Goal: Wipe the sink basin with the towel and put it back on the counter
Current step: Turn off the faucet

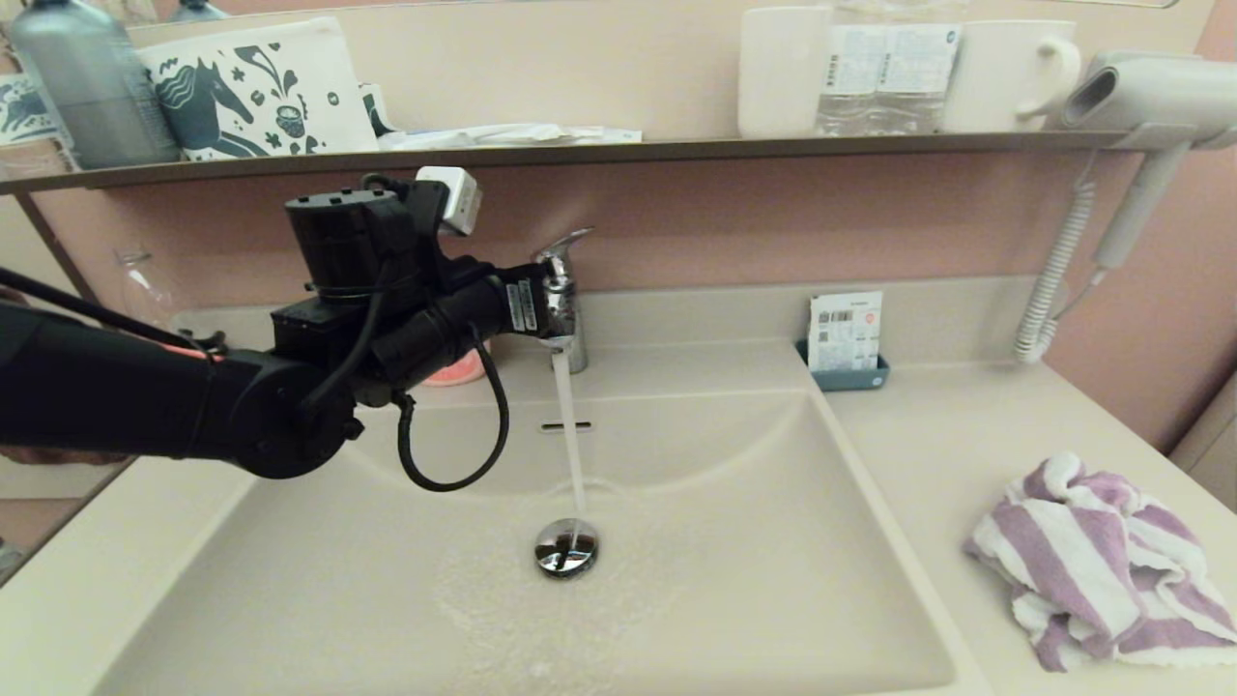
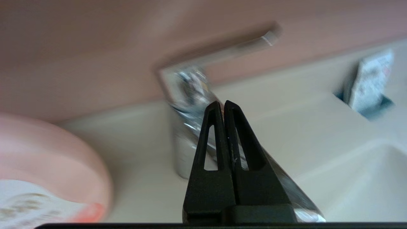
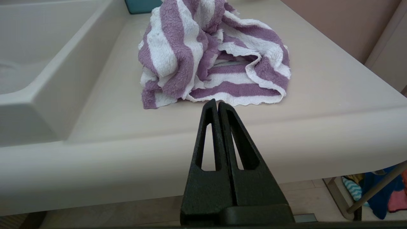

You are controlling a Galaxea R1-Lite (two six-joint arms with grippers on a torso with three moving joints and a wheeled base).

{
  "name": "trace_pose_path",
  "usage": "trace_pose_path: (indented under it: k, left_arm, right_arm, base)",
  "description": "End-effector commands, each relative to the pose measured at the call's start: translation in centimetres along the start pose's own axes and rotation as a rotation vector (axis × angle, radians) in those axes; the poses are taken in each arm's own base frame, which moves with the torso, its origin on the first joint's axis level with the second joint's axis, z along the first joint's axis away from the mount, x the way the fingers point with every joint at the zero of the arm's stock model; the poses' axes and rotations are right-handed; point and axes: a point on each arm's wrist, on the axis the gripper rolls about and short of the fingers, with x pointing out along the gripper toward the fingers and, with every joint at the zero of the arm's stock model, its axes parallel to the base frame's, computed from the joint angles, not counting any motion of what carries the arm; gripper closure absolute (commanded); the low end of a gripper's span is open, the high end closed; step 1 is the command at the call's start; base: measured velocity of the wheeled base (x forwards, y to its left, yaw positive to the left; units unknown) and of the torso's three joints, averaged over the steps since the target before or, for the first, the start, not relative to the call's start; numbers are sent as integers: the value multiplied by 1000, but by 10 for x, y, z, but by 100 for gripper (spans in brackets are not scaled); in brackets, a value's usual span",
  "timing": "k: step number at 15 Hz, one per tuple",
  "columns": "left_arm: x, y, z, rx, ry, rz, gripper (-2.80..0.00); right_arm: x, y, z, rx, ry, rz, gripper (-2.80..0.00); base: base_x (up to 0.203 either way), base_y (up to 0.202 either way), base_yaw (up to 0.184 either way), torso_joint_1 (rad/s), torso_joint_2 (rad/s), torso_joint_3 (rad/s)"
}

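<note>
Crumpled purple-and-white striped terry towel (image 3: 210, 54) at twelve o'clock of clenched, empty right gripper (image 3: 217, 103); left gripper (image 2: 221, 105), clenched, at chrome faucet (image 2: 190, 95).

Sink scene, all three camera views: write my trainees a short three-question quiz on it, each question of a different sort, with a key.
1. True or false: water is running from the tap into the sink basin.
2. Where does the towel lie?
A. in the basin
B. on the counter, on the robot's right
C. on the shelf
3. Fill in: the left gripper is ____ and sits at the tap.

Key
1. True; a stream falls onto the drain plug.
2. B. It lies crumpled; the right gripper, shut, points at it from in front of the counter edge.
3. shut
</note>
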Motion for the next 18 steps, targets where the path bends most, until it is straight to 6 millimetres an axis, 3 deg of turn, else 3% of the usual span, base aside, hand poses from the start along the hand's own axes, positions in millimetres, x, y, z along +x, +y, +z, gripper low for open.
trace_pose_path:
  k: [1,12,18]
  left_arm:
    - [0,1,5,-1,-21,3,0]
    - [31,11,26,24,-100,35,0]
    - [36,0,38,22,-117,10,0]
  right_arm:
    - [0,0,0,0,-1,0,0]
    - [0,0,0,0,-1,0,0]
    - [0,0,0,0,-1,0,0]
  base:
    - [0,0,0,0,0,0]
    - [0,0,0,0,0,0]
    - [0,0,0,0,0,0]
